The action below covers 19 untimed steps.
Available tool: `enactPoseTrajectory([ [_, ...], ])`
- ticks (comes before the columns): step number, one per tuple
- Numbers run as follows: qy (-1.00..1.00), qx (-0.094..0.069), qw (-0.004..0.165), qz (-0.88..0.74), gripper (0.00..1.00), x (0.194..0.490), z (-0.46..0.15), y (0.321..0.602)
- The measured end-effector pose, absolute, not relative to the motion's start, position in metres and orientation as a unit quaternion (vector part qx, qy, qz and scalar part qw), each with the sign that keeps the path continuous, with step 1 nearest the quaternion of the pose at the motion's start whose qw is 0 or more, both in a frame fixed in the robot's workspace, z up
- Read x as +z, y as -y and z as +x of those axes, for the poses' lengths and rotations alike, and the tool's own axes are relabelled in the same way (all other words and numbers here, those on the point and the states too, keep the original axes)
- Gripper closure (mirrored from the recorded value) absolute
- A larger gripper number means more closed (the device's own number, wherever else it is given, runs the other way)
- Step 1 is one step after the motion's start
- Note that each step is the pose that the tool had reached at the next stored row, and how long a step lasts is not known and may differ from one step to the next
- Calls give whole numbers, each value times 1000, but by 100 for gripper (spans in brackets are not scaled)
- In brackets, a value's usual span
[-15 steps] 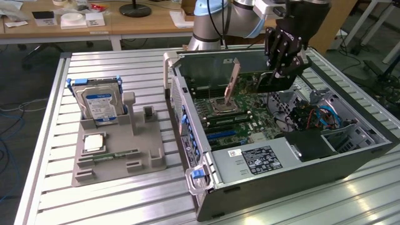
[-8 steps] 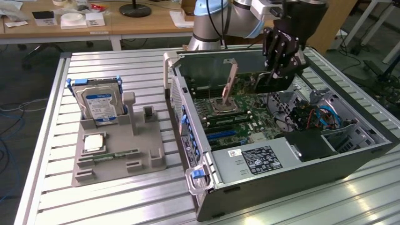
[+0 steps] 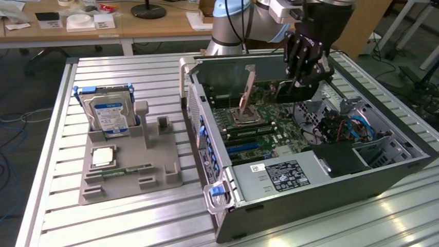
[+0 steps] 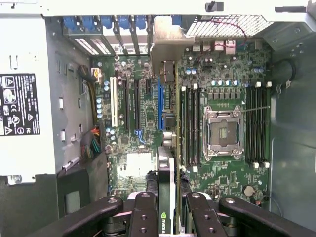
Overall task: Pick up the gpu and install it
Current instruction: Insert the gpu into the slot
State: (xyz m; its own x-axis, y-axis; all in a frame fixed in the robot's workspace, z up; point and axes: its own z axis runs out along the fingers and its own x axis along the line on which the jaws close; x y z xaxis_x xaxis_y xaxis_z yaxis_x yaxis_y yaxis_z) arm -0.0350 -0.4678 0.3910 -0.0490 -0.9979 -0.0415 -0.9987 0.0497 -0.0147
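The case (image 3: 309, 200) lies open on its side on the slatted table (image 3: 137, 216), with the motherboard (image 4: 227, 173) facing up. The gripper (image 4: 170, 200) is over the board and clamped on the gpu (image 4: 166, 168), one finger against each face. The card stands on edge. Its long axis runs from the gripper toward the case's rear wall, bracket end (image 4: 168, 44) first, at the exterior view's left. It hangs inside the case and does not look seated. The blue slot (image 4: 160, 101) lies below the card and parallel to it, nearly in line with its lower edge.

A green Nvidia logo (image 4: 163, 217) shows on the card between the fingers. The power supply label (image 4: 17, 103) carries warning symbols, but its text is unreadable. The drive (image 3: 108, 116), outside the case, has a blue label, also unreadable.
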Motion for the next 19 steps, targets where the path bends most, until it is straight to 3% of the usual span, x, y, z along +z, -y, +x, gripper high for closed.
enactPoseTrajectory([
  [19, -724, 9, 20, -689, 73, 386, -43, 468],
])
